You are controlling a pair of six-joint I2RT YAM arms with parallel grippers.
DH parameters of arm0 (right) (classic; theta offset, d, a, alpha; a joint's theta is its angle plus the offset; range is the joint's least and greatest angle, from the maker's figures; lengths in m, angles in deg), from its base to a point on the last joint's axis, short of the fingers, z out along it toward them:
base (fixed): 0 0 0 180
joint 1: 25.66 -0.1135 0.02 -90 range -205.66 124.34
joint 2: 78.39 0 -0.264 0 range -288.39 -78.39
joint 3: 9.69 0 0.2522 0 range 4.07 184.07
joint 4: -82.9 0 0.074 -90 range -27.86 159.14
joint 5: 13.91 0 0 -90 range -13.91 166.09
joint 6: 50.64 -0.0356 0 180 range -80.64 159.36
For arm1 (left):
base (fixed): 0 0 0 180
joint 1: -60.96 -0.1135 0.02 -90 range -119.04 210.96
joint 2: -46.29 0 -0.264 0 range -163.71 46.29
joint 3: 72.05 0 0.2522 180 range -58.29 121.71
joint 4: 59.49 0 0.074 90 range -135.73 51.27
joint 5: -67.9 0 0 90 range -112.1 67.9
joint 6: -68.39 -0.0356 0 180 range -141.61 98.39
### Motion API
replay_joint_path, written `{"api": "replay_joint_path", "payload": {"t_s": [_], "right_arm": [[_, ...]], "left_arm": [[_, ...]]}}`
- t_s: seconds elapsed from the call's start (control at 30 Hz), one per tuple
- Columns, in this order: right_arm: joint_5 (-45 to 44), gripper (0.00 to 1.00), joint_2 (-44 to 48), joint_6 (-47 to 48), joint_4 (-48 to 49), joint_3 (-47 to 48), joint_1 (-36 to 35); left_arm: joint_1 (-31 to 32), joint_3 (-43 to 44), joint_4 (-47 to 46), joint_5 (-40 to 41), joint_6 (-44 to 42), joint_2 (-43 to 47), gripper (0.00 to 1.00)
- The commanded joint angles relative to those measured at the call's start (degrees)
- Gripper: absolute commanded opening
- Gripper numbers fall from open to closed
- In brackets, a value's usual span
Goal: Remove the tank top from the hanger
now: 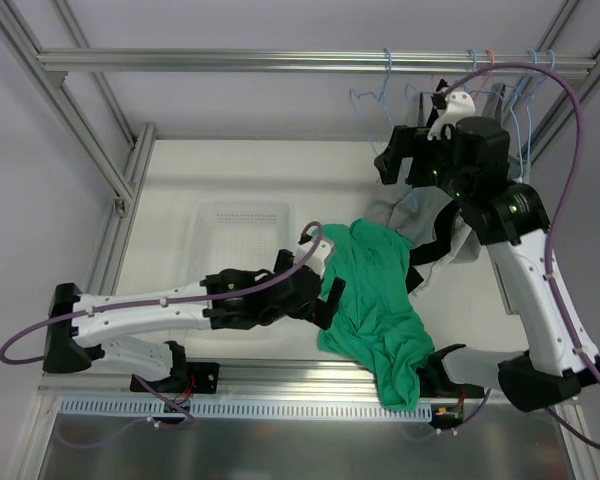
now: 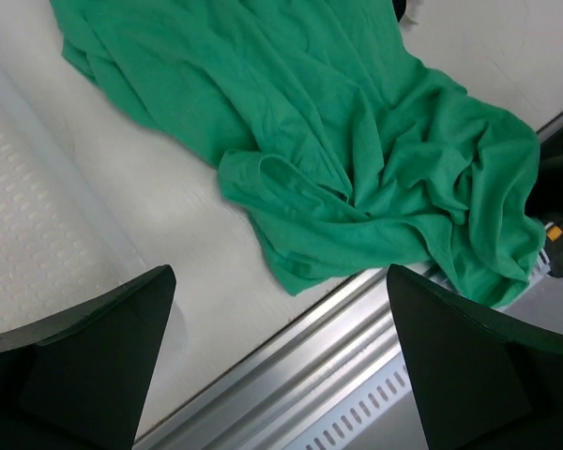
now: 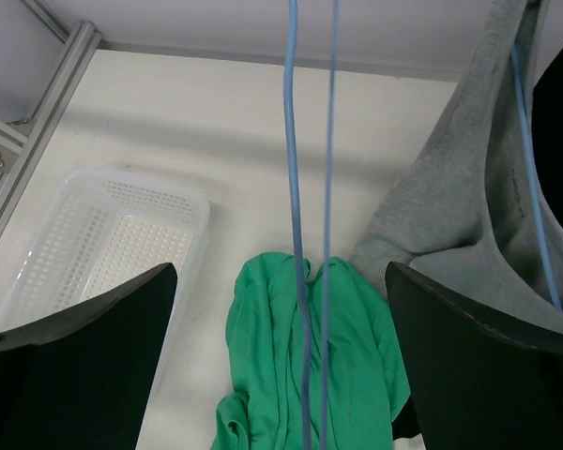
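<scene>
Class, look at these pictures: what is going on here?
The green tank top lies crumpled on the table, on no hanger. The left pincer hovers open beside it, holding nothing. The right pincer, also open, is up near the rail with the wires of a blue hanger between its fingers, next to a hanging grey garment.

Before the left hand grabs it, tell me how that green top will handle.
The green top looks floppy: it lies crumpled in soft folds. Probably light: the fabric seems thin. Pushed, it would likely bunch, not slide.
</scene>
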Motion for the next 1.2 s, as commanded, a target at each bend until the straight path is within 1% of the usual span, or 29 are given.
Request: {"api": "replay_joint_path", "payload": {"t_s": [0.0, 0.03, 0.07, 0.1, 0.13, 0.17, 0.2, 0.23, 0.27, 0.33, 0.37, 0.5, 0.53, 0.67, 0.73, 0.77, 0.83, 0.87, 0.93, 0.97, 1.03, 1.17], "right_arm": [[-0.02, 1.00, 10.81, 0.55, -1.29, -3.63, -0.14], [-0.98, 1.00, 13.03, 0.82, -1.99, -5.99, -0.23], [-1.69, 0.99, 15.31, 1.25, -3.13, -7.23, -0.23], [-2.48, 0.99, 17.68, 1.43, -3.75, -8.46, -0.23], [-4.40, 1.00, 22.32, 1.61, -4.45, -10.74, -0.23], [-5.37, 1.00, 24.63, 1.78, -6.11, -11.72, -0.23], [-6.08, 1.00, 26.82, 1.87, -6.82, -12.60, -0.14], [-6.35, 0.99, 31.37, 1.87, -7.44, -14.52, -0.14], [-6.09, 0.99, 33.59, 1.87, -8.40, -15.41, -0.14], [-5.91, 0.99, 39.12, 1.70, -9.46, -16.73, -0.23], [-5.82, 0.99, 40.80, 1.61, -10.34, -17.96, -0.14], [-4.51, 1.00, 46.35, 1.70, -11.75, -19.99, -0.14], [-3.81, 0.99, 46.97, 1.78, -11.93, -20.34, -0.23], [-1.70, 0.99, 48.29, 1.96, -12.28, -22.71, -0.14], [-0.30, 1.00, 48.47, 2.22, -12.45, -23.77, -0.23], [0.24, 0.99, 48.47, 2.31, -12.46, -24.03, -0.23], [0.59, 1.00, 48.91, 2.49, -12.45, -24.30, -0.23], [0.51, 0.99, 49.08, 2.75, -12.46, -24.30, -0.23], [0.16, 0.99, 49.61, 3.01, -12.37, -24.21, -0.23], [0.07, 0.99, 49.70, 3.19, -12.28, -24.21, -0.23], [0.15, 0.99, 50.05, 3.28, -12.37, -24.03, -0.14], [0.33, 1.00, 50.75, 3.63, -12.28, -23.68, -0.14]], "left_arm": [[-0.61, 8.15, -1.27, 4.02, -5.26, -9.14, 0.99], [-1.05, 9.92, -1.27, 4.90, -6.06, -11.28, 0.99], [-1.57, 11.42, -1.35, 4.39, -6.68, -15.56, 0.99], [-2.19, 14.39, -1.27, 3.51, -7.47, -17.78, 0.99], [-3.50, 15.82, -1.27, 2.37, -7.47, -19.72, 0.99], [-4.21, 17.22, -1.27, 1.67, -7.39, -23.65, 0.99], [-4.91, 19.76, -1.27, 0.96, -7.21, -25.69, 0.99], [-6.05, 21.09, -1.27, -0.18, -6.95, -27.54, 0.99], [-6.50, 22.23, -1.27, -1.06, -6.77, -31.21, 0.99], [-7.20, 25.66, -1.18, -2.21, -6.16, -34.75, 0.99], [-7.64, 26.46, -1.26, -3.43, -5.20, -37.90, 0.99], [-7.82, 30.76, -1.27, -5.37, -2.91, -43.89, 0.98], [-7.82, 31.38, -1.27, -5.37, -2.47, -45.91, 0.97], [-7.82, 34.11, -1.27, -6.34, -1.06, -49.00, 0.88], [-7.91, 34.20, -1.27, -5.82, 0.08, -49.62, 0.81], [-7.91, 33.94, -1.18, -5.55, 1.04, -49.62, 0.71], [-8.17, 32.01, -1.09, -5.02, 2.36, -48.92, 0.57], [-8.26, 30.44, -1.18, -5.02, 3.15, -47.96, 0.45], [-8.35, 29.20, -1.27, -3.63, 3.51, -46.20, 0.31], [-8.43, 28.15, -1.27, -3.27, 3.51, -45.67, 0.16], [-8.78, 27.44, -1.27, -2.83, 3.42, -44.70, 0.00], [-8.61, 25.94, -1.27, -0.98, 3.42, -40.84, 0.00]]}}
